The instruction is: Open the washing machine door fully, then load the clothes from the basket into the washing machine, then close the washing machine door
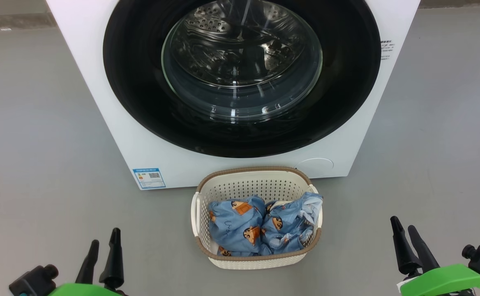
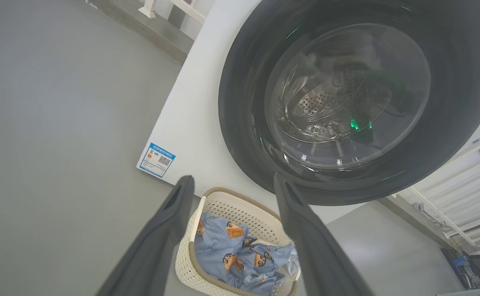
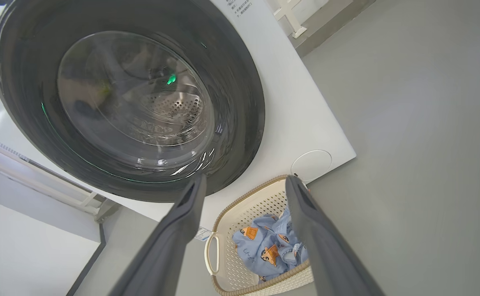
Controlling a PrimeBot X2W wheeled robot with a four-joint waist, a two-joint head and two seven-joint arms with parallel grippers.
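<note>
The white washing machine (image 1: 112,107) stands on the floor ahead, its round black door (image 1: 141,86) shut flat against the front. In front of it sits the cream basket (image 1: 244,187) holding light-blue clothes (image 1: 260,226) with orange-brown figures. My left gripper (image 1: 105,236) is open at the lower left, well left of the basket. My right gripper (image 1: 403,226) is open at the lower right, well right of it. In the left wrist view the open fingers (image 2: 162,230) frame the basket (image 2: 244,205) and door (image 2: 244,102). In the right wrist view the fingers (image 3: 305,222) stand beside the basket (image 3: 256,197).
Grey floor (image 1: 38,144) spreads on both sides of the machine. A blue label (image 1: 149,177) sits low on the machine's front left. White railings (image 2: 462,185) stand beside the machine in the left wrist view.
</note>
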